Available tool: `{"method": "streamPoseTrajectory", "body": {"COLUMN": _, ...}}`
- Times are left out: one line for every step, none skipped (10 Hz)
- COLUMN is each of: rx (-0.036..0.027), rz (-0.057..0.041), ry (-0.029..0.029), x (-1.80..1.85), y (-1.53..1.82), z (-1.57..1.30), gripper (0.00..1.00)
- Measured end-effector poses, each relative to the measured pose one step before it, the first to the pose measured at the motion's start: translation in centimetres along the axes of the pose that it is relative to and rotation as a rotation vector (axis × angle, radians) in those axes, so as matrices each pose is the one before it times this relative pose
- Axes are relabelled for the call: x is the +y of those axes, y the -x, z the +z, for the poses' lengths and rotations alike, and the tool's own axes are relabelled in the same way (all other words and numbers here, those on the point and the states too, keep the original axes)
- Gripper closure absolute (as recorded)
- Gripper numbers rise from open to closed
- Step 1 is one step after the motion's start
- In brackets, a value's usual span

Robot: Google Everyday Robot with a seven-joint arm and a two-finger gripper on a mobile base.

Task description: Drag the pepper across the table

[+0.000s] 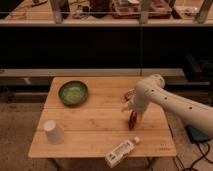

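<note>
The pepper [132, 120] is a slim dark red-brown pod lying on the right half of the light wooden table [90, 122]. My gripper [133, 111] reaches down from the white arm [170, 102] on the right and sits right over the pepper's upper end, still well above it.
A green bowl [73, 92] stands at the back left. A white cup [53, 131] stands at the front left. A white bottle [121, 152] lies at the front edge. A brown-and-white blocky object [128, 94] lies behind the gripper. A blue-grey thing [197, 135] is on the floor at right.
</note>
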Motion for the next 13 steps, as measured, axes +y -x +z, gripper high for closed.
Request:
{"method": "streamPoseTrajectory", "body": {"rx": 0.00562, "rz": -0.01486, "ry": 0.01940, "x": 0.389, "y": -0.347, "z": 0.805, "gripper": 0.20}}
{"method": "streamPoseTrajectory", "body": {"rx": -0.00438, "rz": -0.02497, "ry": 0.01621, "x": 0.288, "y": -0.332, "z": 1.147, "gripper": 0.20}}
{"method": "streamPoseTrajectory", "body": {"rx": -0.00528, "rz": -0.01045, "ry": -0.00270, "x": 0.598, "y": -0.230, "z": 0.724, "gripper": 0.20}}
{"method": "streamPoseTrajectory", "body": {"rx": -0.00341, "rz": -0.01665, "ry": -0.01360, "x": 0.614, "y": -0.361, "z": 0.899, "gripper": 0.20}}
{"method": "streamPoseTrajectory", "body": {"rx": -0.00174, "rz": -0.00965, "ry": -0.01712, "x": 0.748, "y": -0.411, "z": 0.884, "gripper": 0.20}}
{"method": "streamPoseTrajectory", "body": {"rx": -0.00005, "rz": -0.01220, "ry": -0.01668, "x": 0.688, "y": -0.489, "z": 0.539, "gripper": 0.20}}
{"method": "streamPoseTrajectory", "body": {"rx": 0.00380, "rz": -0.01007, "ry": -0.00625, "x": 0.148, "y": -0.306, "z": 0.098, "gripper": 0.20}}
{"method": "streamPoseTrajectory", "body": {"rx": 0.00390, "rz": -0.00876, "ry": 0.00227, "x": -0.037, "y": -0.118, "z": 0.150, "gripper": 0.20}}
{"method": "streamPoseTrajectory", "body": {"rx": 0.00783, "rz": -0.01505, "ry": 0.00446, "x": -0.400, "y": -0.097, "z": 0.002, "gripper": 0.20}}
{"method": "streamPoseTrajectory", "body": {"rx": 0.00701, "rz": -0.01511, "ry": 0.00627, "x": -0.468, "y": -0.019, "z": 0.018, "gripper": 0.20}}
{"method": "streamPoseTrajectory", "body": {"rx": 0.00316, "rz": -0.00845, "ry": 0.00443, "x": -0.483, "y": 0.012, "z": 0.057, "gripper": 0.20}}
{"method": "streamPoseTrajectory", "body": {"rx": 0.00211, "rz": -0.01155, "ry": 0.00610, "x": -0.541, "y": -0.031, "z": 0.121, "gripper": 0.20}}
{"method": "streamPoseTrajectory", "body": {"rx": -0.00479, "rz": -0.00329, "ry": 0.00061, "x": -0.272, "y": 0.053, "z": 0.238, "gripper": 0.20}}
